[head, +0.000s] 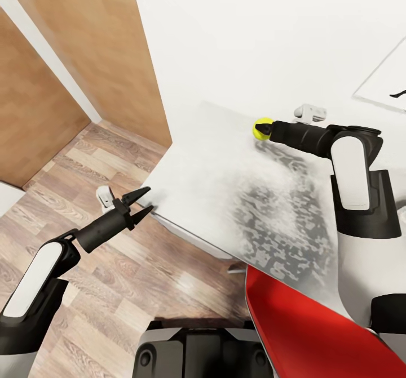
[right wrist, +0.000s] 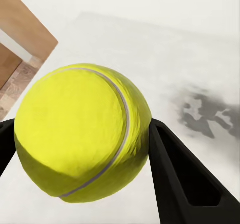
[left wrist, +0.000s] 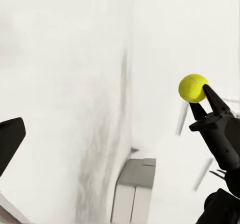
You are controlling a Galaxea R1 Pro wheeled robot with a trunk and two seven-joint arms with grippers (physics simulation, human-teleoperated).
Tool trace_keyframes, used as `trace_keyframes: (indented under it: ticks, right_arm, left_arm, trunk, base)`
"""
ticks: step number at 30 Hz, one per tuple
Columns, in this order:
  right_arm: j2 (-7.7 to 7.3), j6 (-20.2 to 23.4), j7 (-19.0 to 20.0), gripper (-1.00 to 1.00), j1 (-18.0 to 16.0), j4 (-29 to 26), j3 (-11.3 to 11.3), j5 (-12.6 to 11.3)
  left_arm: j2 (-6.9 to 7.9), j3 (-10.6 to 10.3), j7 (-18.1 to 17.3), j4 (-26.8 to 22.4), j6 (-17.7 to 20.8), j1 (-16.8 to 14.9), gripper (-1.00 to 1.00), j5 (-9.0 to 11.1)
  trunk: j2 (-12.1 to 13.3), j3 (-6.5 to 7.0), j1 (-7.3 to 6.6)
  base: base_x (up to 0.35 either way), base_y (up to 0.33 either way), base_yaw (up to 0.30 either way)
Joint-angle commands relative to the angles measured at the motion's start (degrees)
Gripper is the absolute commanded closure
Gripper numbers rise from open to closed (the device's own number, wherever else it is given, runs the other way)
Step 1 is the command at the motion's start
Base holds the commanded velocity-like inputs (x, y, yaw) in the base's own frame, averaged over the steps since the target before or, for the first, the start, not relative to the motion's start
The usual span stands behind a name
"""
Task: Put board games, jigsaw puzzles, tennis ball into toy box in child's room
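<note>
White walls and a wood-plank floor (head: pixel 118 276) frame a pale grey table (head: pixel 225 198) with a mottled dark patch across its top.

1 tennis ball (head: pixel 262 128) is in sight, pinched between the 2 fingers of the right gripper (head: pixel 266 129) and held in the air over the far part of the table, clear of the surface. The right wrist view shows the ball (right wrist: pixel 80 139) close up with a black finger (right wrist: pixel 185 179) pressed on each side. From the left wrist view, the same ball (left wrist: pixel 193 88) sits at the tip of the right gripper (left wrist: pixel 200 98).

The left gripper (head: pixel 141 201) hangs off the table's near corner, above the floor, with its 2 fingers spread apart and nothing between them.

By the look of it, the step in hand is carrying the ball to the toy box. What looks like the box shows at the bottom of the left wrist view, so the next move calls for moving over it, then lowering the ball inside before parting the fingers.

A red surface (head: pixel 304 327) lies at the near edge, below the table.
</note>
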Motion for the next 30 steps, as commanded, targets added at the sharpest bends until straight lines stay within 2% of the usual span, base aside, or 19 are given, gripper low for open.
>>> trace_keyframes:
  ticks: [1,10,17,20,21,23,24,26,30]
  right_arm:
    - [-0.21,0.1,-0.7,1.0,0.0,0.0,0.1,-0.8]
    - [-1.32,0.1,-0.7,1.0,0.0,-0.1,0.2,-1.4]
    - [-1.66,0.1,-0.7,1.0,0.0,-0.1,0.0,-1.6]
    - [-2.64,0.1,-0.7,1.0,0.0,-0.1,-0.6,-2.5]
    - [-3.28,0.1,-0.7,1.0,0.0,-0.1,-0.9,-3.6]
    - [-5.09,0.1,-0.7,1.0,0.0,-0.1,-1.3,-7.3]
    - [-5.09,0.1,-0.7,1.0,0.0,-0.1,-1.3,-7.3]
    - [-7.47,0.1,-0.7,1.0,0.0,-0.1,-1.4,-13.0]
    - [-13.39,0.1,-0.7,1.0,0.0,-0.1,-1.3,-26.6]
  left_arm:
    - [0.03,0.0,-0.2,0.0,0.1,0.0,-1.0,0.1]
    - [-0.04,-0.3,-0.3,0.2,0.1,0.0,-1.0,0.0]
    - [-0.44,-0.6,1.6,0.3,0.1,-0.3,-1.0,-0.3]
    - [-0.53,-0.7,2.1,0.3,0.1,-0.4,-1.0,-0.4]
    - [-0.54,-0.7,2.2,0.4,0.1,-0.4,-1.0,-0.4]
    - [-0.55,-0.7,2.4,0.4,0.1,-0.4,-1.0,-0.4]
    - [-0.55,-0.7,2.4,0.4,0.1,-0.4,-1.0,-0.4]
    - [-0.53,-0.7,2.5,0.4,0.1,-0.5,-1.0,-0.5]
    - [-0.48,-0.7,2.6,0.4,0.1,-0.5,-1.0,-0.5]
  trunk:
    - [-0.1,0.03,0.04]
    - [-0.1,0.85,0.04]
    - [-0.1,1.17,0.04]
    - [-0.1,1.22,0.04]
    - [-0.1,1.23,0.04]
    - [-0.1,1.24,0.04]
    - [-0.1,1.25,0.04]
    - [-0.1,1.26,0.04]
    - [-0.1,1.27,0.04]
  base:
    - [0.0,0.0,0.0]
    - [0.0,0.0,0.0]
    - [0.0,0.0,-0.009]
    - [0.0,0.0,-0.122]
    - [0.0,0.0,-0.177]
    - [0.0,0.0,-0.207]
    - [0.0,0.0,-0.215]
    - [0.0,0.0,-0.234]
    - [0.0,0.0,-0.258]
